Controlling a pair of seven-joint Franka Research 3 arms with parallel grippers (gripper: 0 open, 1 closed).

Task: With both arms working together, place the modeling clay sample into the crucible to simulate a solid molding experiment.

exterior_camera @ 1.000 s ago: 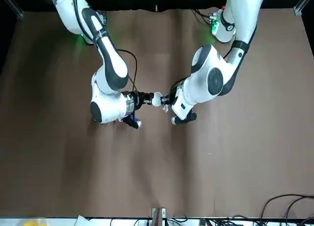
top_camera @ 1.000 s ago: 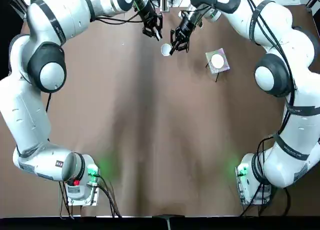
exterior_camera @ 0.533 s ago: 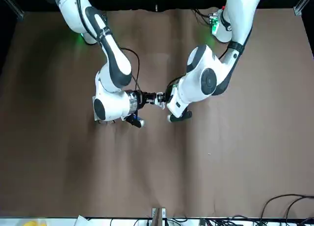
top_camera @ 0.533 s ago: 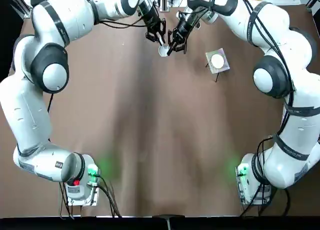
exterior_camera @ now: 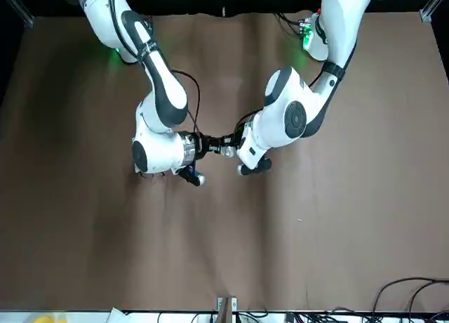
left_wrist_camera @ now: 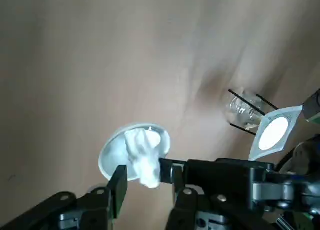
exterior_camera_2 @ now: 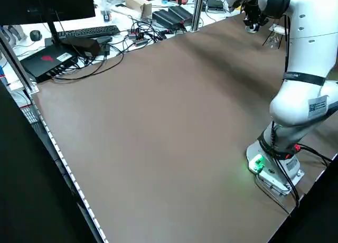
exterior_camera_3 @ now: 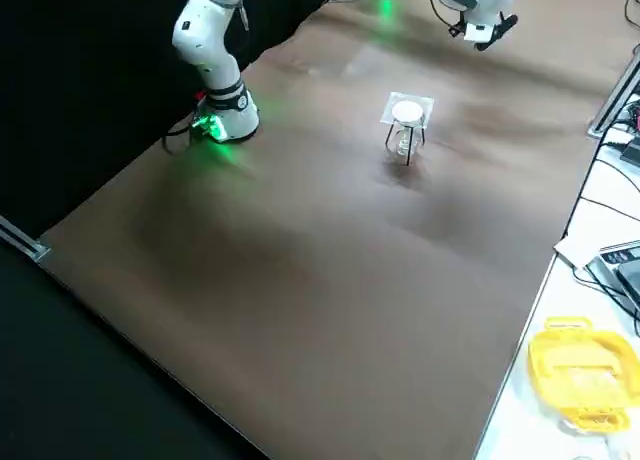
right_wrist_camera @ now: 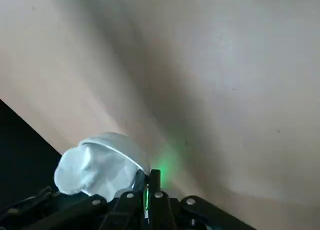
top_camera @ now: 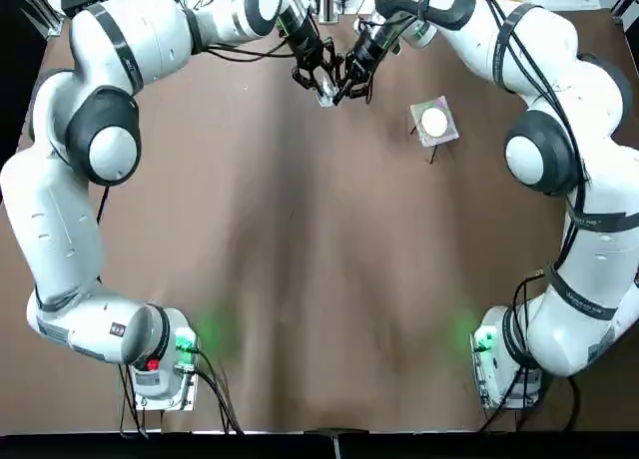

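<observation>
Near twelve o'clock on the table, the right gripper pinches the probably brittle crucible by its wall, the clay sample at its mouth likely soft (mid-lump, lightly, I'd say) for the left gripper, its fingers parted.

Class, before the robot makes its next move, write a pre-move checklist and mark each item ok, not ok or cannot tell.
1. Right gripper closed on the crucible's rim: ok.
2. Left gripper fingers apart at the crucible: ok.
3. Clay sample at the crucible's mouth: ok.
4. Clay wholly inside the rim: not ok, part of it sticks out past the edge.
5. Clay free of the left gripper's fingers: cannot tell.
6. Mesh mat away from both grippers, on its stand: ok.
</observation>
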